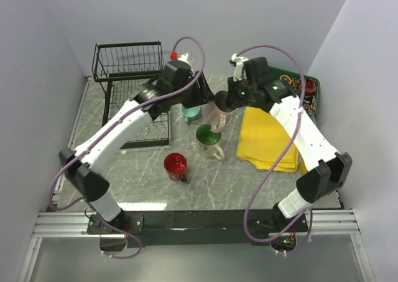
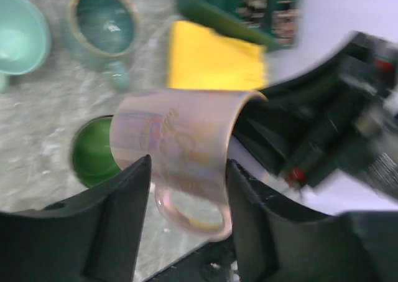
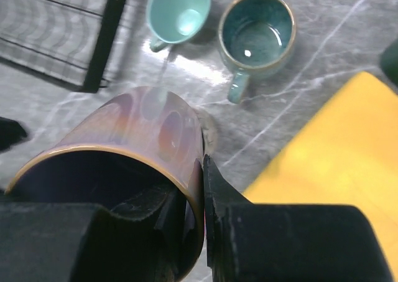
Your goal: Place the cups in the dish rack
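1. Closest to the lens, the right gripper (image 3: pixel 200 181) is pinching the rim of the beige ceramic mug with a dark purple inside (image 3: pixel 143 129), one black finger inside and one outside. It is holding the mug tilted above the grey marbled table (image 3: pixel 298 108).
2. Left wrist view is showing the other side: the left gripper (image 2: pixel 188 170) is standing spread, fingers flanking the mug's handle. Motion blur is hiding whether they touch it.
3. Only the top view is catching the red mug (image 1: pixel 175 165) and the whole black wire dish rack (image 1: pixel 127 61), off to the held mug's left, with no mug in it.
4. Light teal mug (image 3: pixel 178 11), dark teal mug (image 3: pixel 256 33) and cream mug with green inside (image 2: pixel 93 151) are sitting on the table.
5. Frame edges are cutting off the yellow cloth (image 3: pixel 336 151) and green compartment tray (image 2: pixel 249 11).
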Available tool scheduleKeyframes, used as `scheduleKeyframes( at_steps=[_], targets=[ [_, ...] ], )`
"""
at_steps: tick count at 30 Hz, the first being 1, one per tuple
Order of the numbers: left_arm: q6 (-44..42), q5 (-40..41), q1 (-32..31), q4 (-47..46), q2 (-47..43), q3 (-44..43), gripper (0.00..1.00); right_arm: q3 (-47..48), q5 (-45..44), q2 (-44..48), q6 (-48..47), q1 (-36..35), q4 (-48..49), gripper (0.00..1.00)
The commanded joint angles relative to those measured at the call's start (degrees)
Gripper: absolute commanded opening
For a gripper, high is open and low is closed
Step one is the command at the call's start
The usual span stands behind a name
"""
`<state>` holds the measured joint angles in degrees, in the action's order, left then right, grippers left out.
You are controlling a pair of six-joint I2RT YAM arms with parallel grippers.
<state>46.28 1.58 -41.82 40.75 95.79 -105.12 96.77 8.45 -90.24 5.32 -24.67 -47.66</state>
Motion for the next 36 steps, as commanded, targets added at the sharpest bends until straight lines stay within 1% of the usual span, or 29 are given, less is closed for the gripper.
scheduleKeyframes(
  at_steps=[1,3,5,7,8,9,10,11,12,13,14,15,16,17,18,19,20,21,22,23,24,26,30,33,36],
  targets=[
    [2.2,-10.6,2.2,-9.4,-7.8,4.1,0.68,-1.0,12.4,8.1,2.2,4.3,7.8,0.0],
    [2.6,-12.0,2.9,-10.4,-9.5,5.4,0.78,-2.0,14.0,9.5,2.8,5.5,8.8,0.0],
    [3.5,-15.0,3.5,-12.9,-11.6,7.0,0.8,-2.7,17.3,10.6,4.1,8.0,10.9,0.0],
    [5.2,-17.7,4.6,-16.6,-13.8,11.9,0.8,-4.9,19.9,13.2,6.2,10.8,14.5,0.0],
    [7.0,-22.2,5.2,-19.0,-16.3,14.1,0.82,-5.4,23.2,14.8,6.7,11.6,18.8,0.0],
    [8.3,-24.8,6.5,-25.7,-17.7,19.3,0.83,-5.5,24.2,15.4,7.2,12.3,20.8,0.0],
    [9.7,-28.1,7.4,-29.5,-19.0,22.0,0.84,-4.5,24.8,15.7,6.6,12.9,22.0,0.0],
    [13.1,-31.3,8.2,-33.8,-21.7,24.8,0.87,-2.9,26.3,15.4,6.1,13.1,22.8,0.0],
    [15.0,-36.9,9.6,-43.8,-23.1,29.7,0.88,0.6,26.7,15.1,5.5,13.5,23.0,0.0],
    [17.8,-38.4,10.1,-47.0,-24.1,31.7,0.91,2.3,27.3,14.7,5.0,13.9,23.1,0.0],
    [18.3,-39.4,10.6,-50.4,-26.2,34.3,0.97,3.8,28.1,14.1,5.0,14.8,23.9,0.0],
    [18.4,-40.3,10.6,-52.6,-27.1,35.1,0.99,6.1,30.5,13.9,5.0,15.3,24.5,0.0],
    [17.7,-40.5,10.6,-54.5,-27.8,35.4,0.97,6.6,31.2,13.9,5.5,15.8,25.6,0.0],
    [17.7,-41.0,10.6,-55.6,-28.8,36.2,0.96,6.7,31.7,14.7,6.1,16.3,28.6,0.0],
    [18.2,-41.6,10.6,-57.1,-29.1,36.7,0.96,5.7,34.4,15.3,6.4,16.4,30.3,0.0],
    [21.3,-43.4,10.6,-62.5,-29.0,37.4,0.96,4.7,35.4,15.9,7.8,16.5,32.5,0.0],
    [23.7,-44.2,10.6,-65.9,-28.3,39.1,0.96,3.2,36.2,17.9,9.3,16.5,38.5,0.0],
    [26.3,-44.9,10.4,-70.4,-27.7,40.0,0.96,-0.7,37.2,18.9,11.0,16.4,42.2,0.0],
    [31.1,-46.0,10.3,-74.1,-26.9,40.7,0.96,-2.7,39.7,19.9,15.5,16.3,46.3,0.0],
    [32.9,-46.1,10.0,-80.2,-25.3,41.2,0.96,-4.6,40.1,21.4,18.1,16.4,53.6,0.0],
    [34.0,-46.3,9.4,-81.9,-24.4,40.9,0.96,-7.1,40.3,21.9,22.8,16.2,56.6,0.0],
    [34.8,-46.3,8.3,-83.7,-22.2,38.7,0.96,-8.3,40.9,22.1,26.3,15.8,62.4,0.0],
    [33.2,-45.4,4.6,-82.0,-19.0,34.3,0.96,-8.8,40.7,20.9,34.6,15.3,68.4,0.0],
    [32.1,-42.4,3.8,-82.4,-18.1,33.1,0.97,-10.0,40.3,20.5,36.6,13.9,70.7,0.0],
    [32.4,-39.3,3.7,-85.6,-18.3,33.4,0.97,-12.0,39.9,20.9,37.1,13.0,72.1,0.0]
  ],
)
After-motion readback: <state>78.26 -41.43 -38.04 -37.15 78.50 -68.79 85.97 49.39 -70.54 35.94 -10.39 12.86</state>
